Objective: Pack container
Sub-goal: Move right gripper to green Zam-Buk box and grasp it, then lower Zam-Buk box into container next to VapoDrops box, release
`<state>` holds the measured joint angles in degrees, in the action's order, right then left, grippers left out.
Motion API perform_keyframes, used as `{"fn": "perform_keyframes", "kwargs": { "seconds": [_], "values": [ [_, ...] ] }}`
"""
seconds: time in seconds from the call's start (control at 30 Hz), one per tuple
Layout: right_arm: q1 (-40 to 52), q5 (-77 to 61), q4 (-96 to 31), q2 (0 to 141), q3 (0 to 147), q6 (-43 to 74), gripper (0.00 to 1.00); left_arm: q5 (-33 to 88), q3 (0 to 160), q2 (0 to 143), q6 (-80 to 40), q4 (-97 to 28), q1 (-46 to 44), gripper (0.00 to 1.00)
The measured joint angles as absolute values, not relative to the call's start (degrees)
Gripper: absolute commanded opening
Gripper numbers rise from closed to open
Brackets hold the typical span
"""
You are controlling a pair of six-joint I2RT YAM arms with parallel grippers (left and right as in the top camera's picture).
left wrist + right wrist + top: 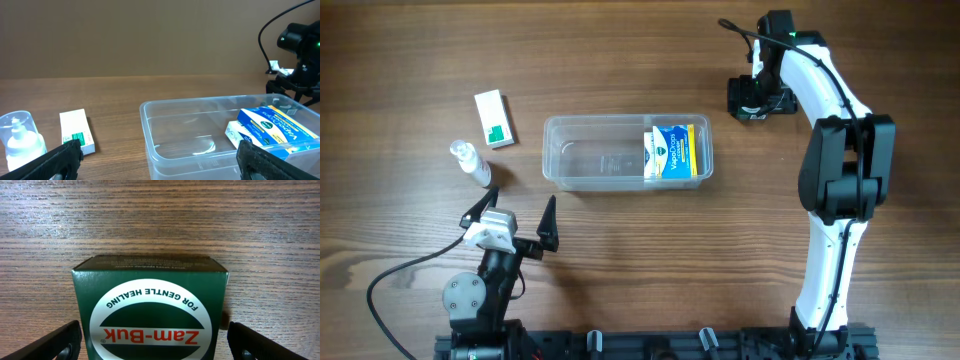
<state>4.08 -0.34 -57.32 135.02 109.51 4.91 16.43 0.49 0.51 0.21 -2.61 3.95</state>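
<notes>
from overhead, clear see-through rectangular plastic tub (590,155) lying in the middle of the brown wooden bench (620,60), long side across. inside at its right end, blue and yellow carton (675,150). left of the tub and apart from it, white carton with a green mark (494,119) and small white bottle with a clear cap (470,163). left hand (515,212) near the bottle, fingers spread wide, holding nothing. right hand (760,96) beyond the tub's far right corner, apart from it.

from the left wrist, "VapoDrops" legible on the blue carton; smaller print too blurred to read.

from the right wrist, dark green carton (150,315) standing on the bench between the two fingers, lettered upside down "Zam-Buk" and "for gentle healing". pinching or merely flanking: cannot tell.
</notes>
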Motion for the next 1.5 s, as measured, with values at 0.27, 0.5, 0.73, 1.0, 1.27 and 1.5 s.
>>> {"fn": "perform_keyframes", "kwargs": {
  "seconds": [0.27,0.5,0.73,1.0,1.27,1.5],
  "values": [
    [4.1,-0.1,-56.0,135.0,109.5,5.5,0.73,16.4,0.5,0.5,0.2,-2.6,3.9,1.00],
    [4.1,-0.1,-56.1,135.0,109.5,6.0,0.66,16.4,0.5,0.5,0.2,-2.6,3.9,1.00],
    [4.1,-0.1,-59.5,135.0,110.3,6.0,0.67,16.4,0.5,0.5,0.2,-2.6,3.9,1.00],
    [4.1,-5.7,-67.9,133.8,118.5,6.5,0.67,16.4,0.5,0.5,0.2,-2.6,3.9,1.00],
    [4.3,-13.9,-74.4,115.0,120.6,12.5,0.66,16.4,0.5,0.5,0.2,-2.6,3.9,1.00],
    [13.6,-15.4,-77.6,107.3,120.9,17.9,0.67,16.4,0.5,0.5,0.2,-2.6,3.9,1.00]
  ]
}}
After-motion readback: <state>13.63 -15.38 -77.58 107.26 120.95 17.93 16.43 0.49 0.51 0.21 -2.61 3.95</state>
